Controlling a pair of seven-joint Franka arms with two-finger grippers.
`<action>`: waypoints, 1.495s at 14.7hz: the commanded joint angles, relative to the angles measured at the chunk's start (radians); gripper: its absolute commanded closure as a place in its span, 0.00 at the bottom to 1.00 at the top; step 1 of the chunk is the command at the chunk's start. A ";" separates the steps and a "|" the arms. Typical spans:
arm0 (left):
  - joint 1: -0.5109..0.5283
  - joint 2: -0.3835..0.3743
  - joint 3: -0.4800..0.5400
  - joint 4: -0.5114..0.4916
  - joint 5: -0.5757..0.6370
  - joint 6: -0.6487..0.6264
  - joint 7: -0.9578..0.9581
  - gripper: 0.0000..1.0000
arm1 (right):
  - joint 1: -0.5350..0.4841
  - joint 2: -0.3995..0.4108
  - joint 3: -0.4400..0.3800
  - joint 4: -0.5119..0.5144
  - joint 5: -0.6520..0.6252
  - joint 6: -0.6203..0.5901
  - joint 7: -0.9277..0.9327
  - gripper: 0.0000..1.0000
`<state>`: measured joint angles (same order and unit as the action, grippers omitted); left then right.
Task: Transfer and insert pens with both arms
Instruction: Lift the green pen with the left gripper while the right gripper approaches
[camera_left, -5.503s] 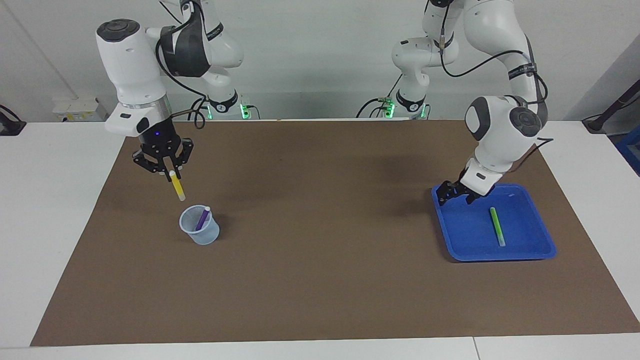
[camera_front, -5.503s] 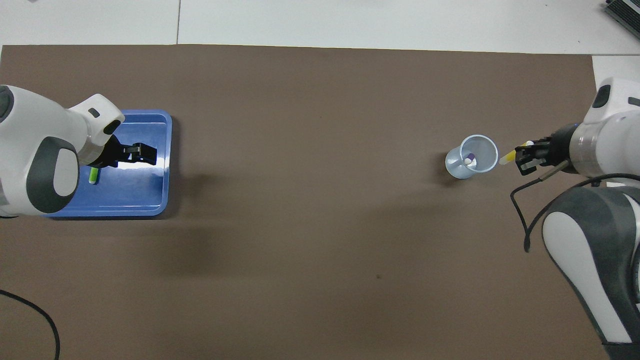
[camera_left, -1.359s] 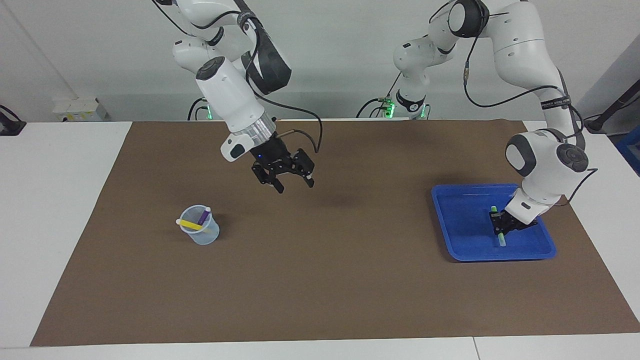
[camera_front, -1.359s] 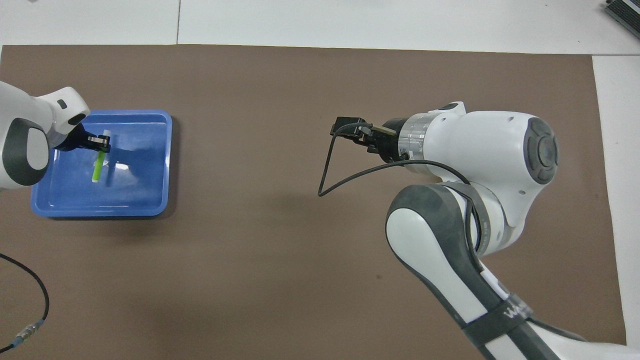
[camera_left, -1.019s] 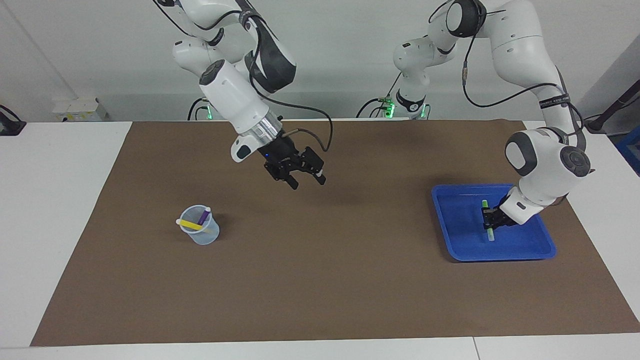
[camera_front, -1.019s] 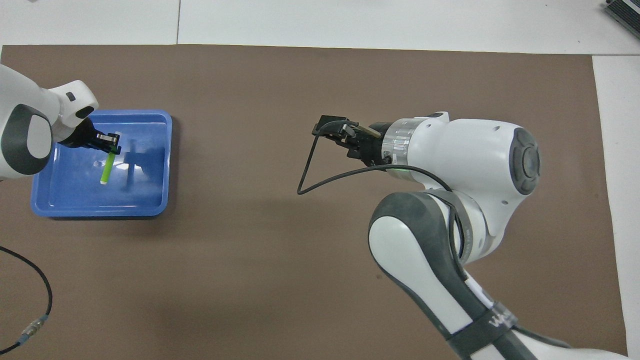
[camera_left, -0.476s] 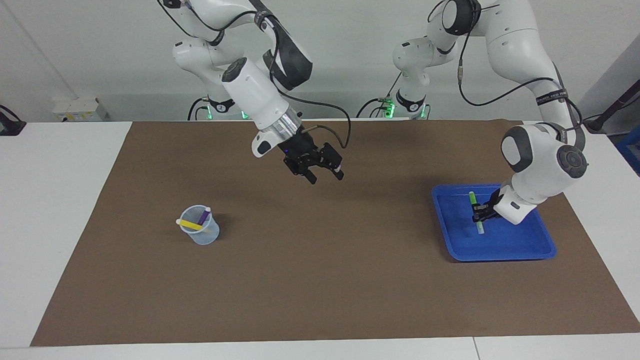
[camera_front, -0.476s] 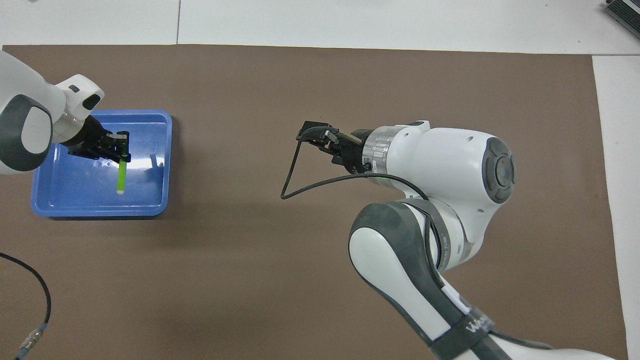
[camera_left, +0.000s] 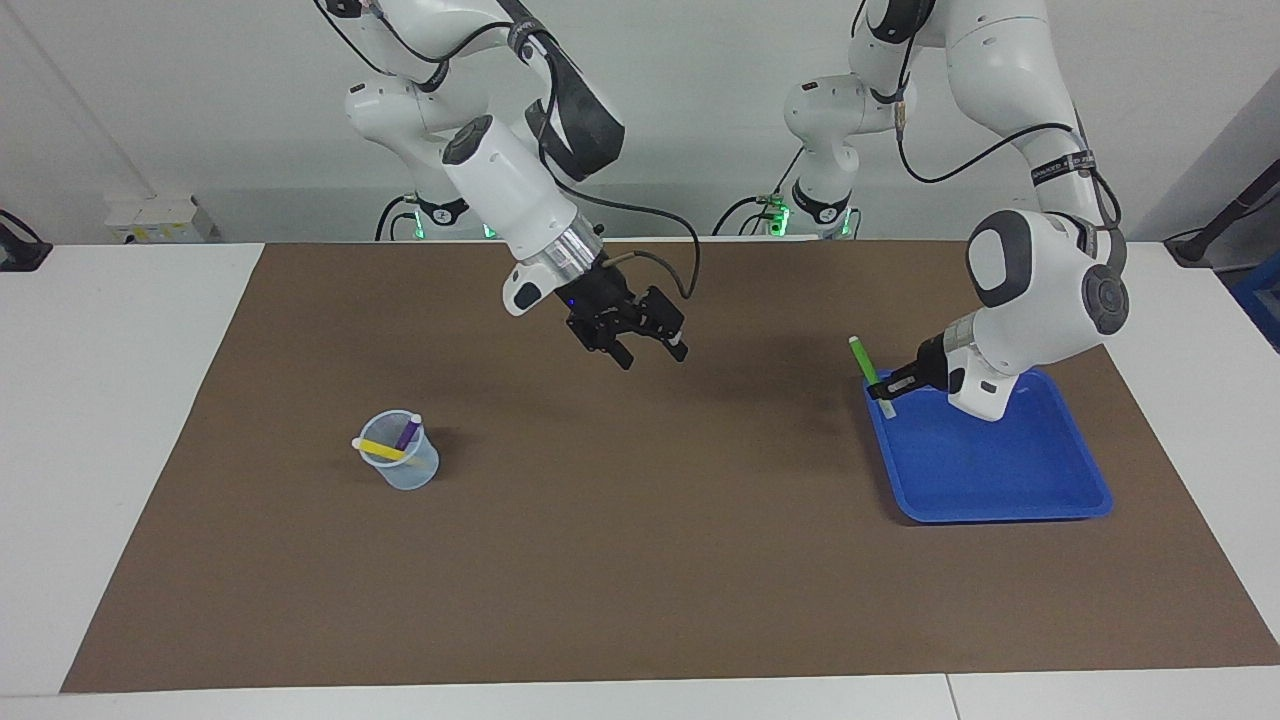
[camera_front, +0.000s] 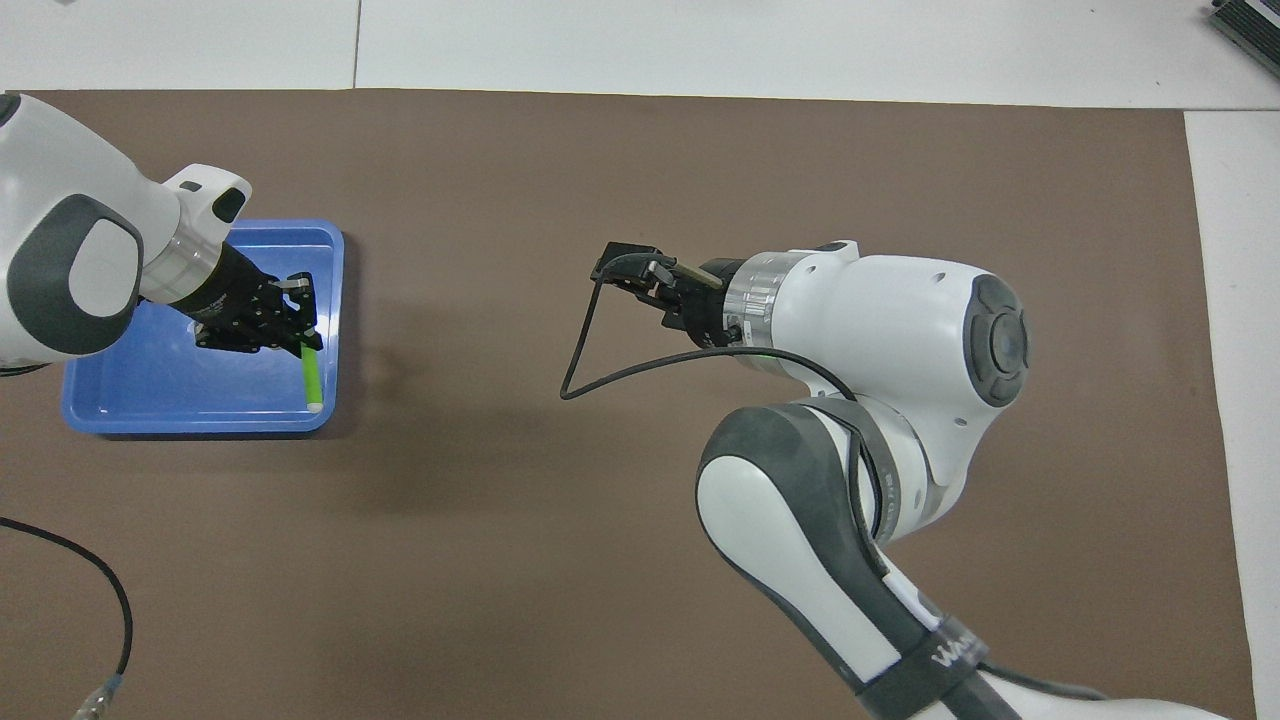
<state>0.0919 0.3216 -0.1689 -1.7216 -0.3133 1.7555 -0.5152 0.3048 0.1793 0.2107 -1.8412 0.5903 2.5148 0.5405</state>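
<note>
Two grippers hang above the mat. Left gripper (camera_left: 880, 388) pinches the green pen (camera_left: 862, 360), lifted over the blue tray (camera_left: 1000, 480) rim, tip tilting toward eleven o'clock in the facing view. Right gripper (camera_left: 650, 352) spreads wide with nothing in it over mid-mat. Yellow pen (camera_left: 382, 449) and purple pen (camera_left: 406, 433) sit in the clear cup (camera_left: 402, 465)

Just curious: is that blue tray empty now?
Yes: the blue tray holds nothing; the left gripper holds the green pen above its edge.
</note>
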 joint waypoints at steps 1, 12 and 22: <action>-0.055 -0.042 0.011 -0.047 -0.107 0.004 -0.239 1.00 | -0.016 -0.018 0.004 0.003 0.009 -0.048 0.007 0.00; -0.126 -0.044 0.009 -0.049 -0.449 0.061 -0.575 1.00 | -0.001 -0.055 0.004 -0.047 0.009 -0.050 0.078 0.09; -0.251 -0.044 -0.015 -0.026 -0.490 0.165 -0.815 1.00 | 0.033 -0.049 0.006 -0.046 0.008 -0.031 0.157 0.18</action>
<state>-0.1517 0.2959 -0.1906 -1.7335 -0.7726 1.9023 -1.2985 0.3382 0.1527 0.2134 -1.8613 0.5903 2.4757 0.6830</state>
